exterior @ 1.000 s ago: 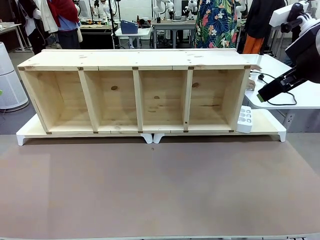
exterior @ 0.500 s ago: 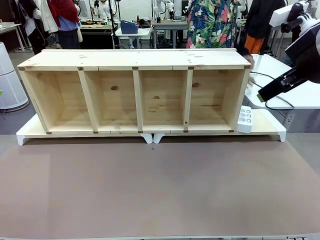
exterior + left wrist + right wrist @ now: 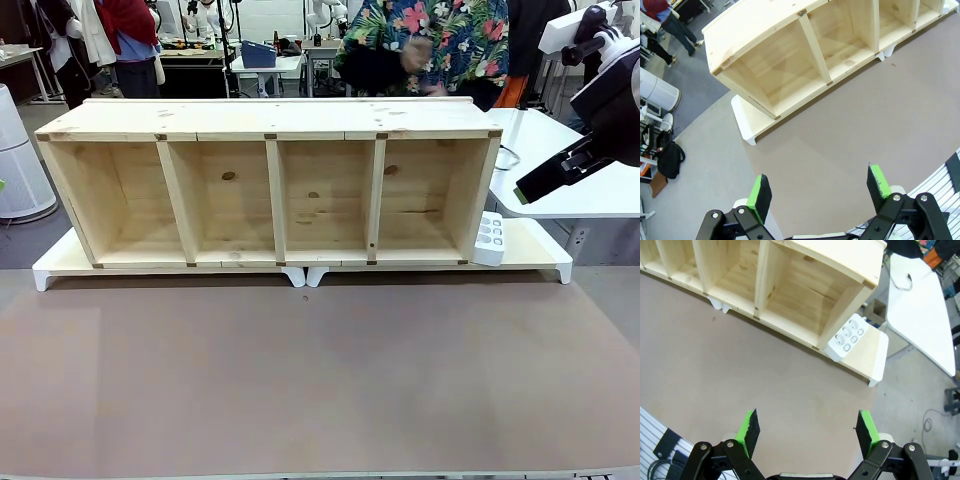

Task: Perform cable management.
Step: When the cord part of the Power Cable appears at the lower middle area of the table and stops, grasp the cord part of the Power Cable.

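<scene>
The left hand (image 3: pixel 819 187) is spread wide. Its two green pads (image 3: pixel 760 192) stand far apart, and nothing is between them. It hangs over the bare brown worktop (image 3: pixel 850 130), on the near side of the wooden shelf (image 3: pixel 790 30), and touches nothing.

The right hand (image 3: pixel 807 432) is spread wide too. It holds nothing and touches nothing. It hangs above the brown worktop, near the right end of the shelf.

The cable (image 3: pixel 910 282) is well away from both hands. A thin black bit of it shows as a small loop on the white worktop (image 3: pixel 920 315), to the right of the shelf and past its far right corner. The white power block (image 3: pixel 846 337) sits by the shelf's right side, between the right hand and that loop.

A person in a flowered shirt (image 3: pixel 440 30) leans over the far side of the shelf.
</scene>
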Controlling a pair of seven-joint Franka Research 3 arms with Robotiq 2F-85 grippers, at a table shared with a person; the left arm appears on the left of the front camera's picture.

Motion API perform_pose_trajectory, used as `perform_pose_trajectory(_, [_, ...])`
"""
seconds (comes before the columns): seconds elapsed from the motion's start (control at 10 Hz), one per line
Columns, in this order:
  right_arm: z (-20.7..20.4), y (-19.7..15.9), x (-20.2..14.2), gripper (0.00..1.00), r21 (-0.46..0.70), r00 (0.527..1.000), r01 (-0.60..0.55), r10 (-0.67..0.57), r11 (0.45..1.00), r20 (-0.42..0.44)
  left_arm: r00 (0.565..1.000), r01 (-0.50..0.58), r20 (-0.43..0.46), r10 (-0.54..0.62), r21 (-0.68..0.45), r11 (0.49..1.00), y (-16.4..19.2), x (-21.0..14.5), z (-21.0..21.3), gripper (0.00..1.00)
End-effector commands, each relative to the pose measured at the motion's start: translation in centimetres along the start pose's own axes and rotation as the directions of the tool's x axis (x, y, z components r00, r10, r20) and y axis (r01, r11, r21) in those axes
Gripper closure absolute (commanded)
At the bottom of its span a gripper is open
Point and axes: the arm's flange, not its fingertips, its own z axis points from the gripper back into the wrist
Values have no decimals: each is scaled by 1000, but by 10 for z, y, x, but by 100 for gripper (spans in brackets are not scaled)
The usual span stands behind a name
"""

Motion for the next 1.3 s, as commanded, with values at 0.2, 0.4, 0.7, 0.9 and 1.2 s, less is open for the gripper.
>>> perform_pose_trajectory(0.2, [0, 0, 0, 0, -1, 1000, 0, 0, 1000, -1, 1000, -6, 3, 6, 2, 1000, 0, 0, 1, 0])
perform_pose_trajectory(0.4, [0, 0, 0, 0, -1, 1000, 0, 0, 1000, -1, 1000, -6, 3, 6, 2, 1000, 0, 0, 1, 0])
perform_pose_trajectory(0.7, [0, 0, 0, 0, -1, 1000, 0, 0, 1000, -1, 1000, -6, 3, 6, 2, 1000, 0, 0, 1, 0])
perform_pose_trajectory(0.9, [0, 0, 0, 0, -1, 1000, 0, 0, 1000, -1, 1000, -6, 3, 6, 2, 1000, 0, 0, 1, 0])
perform_pose_trajectory(1.2, [0, 0, 0, 0, -1, 1000, 0, 0, 1000, -1, 1000, -6, 3, 6, 2, 1000, 0, 0, 1, 0])
